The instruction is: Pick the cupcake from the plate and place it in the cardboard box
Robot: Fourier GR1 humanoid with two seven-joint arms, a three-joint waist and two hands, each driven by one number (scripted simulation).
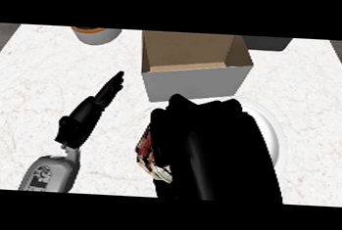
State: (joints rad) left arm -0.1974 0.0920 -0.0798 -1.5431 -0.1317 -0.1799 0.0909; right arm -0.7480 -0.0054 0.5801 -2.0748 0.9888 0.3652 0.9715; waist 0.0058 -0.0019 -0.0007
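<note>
Right hand [215,153] hides the plate [274,134] and holds the cupcake. Left hand [83,119] keeps fingers [111,87] straight. Cupcake should clear the cardboard box [193,84] wall.

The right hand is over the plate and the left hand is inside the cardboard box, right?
Not quite. The head view shows the left hand beside the cardboard box, over the counter; the right hand is over the plate.

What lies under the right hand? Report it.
Of the plate only the white rim shows beside the right hand. The plate's middle is covered.
</note>
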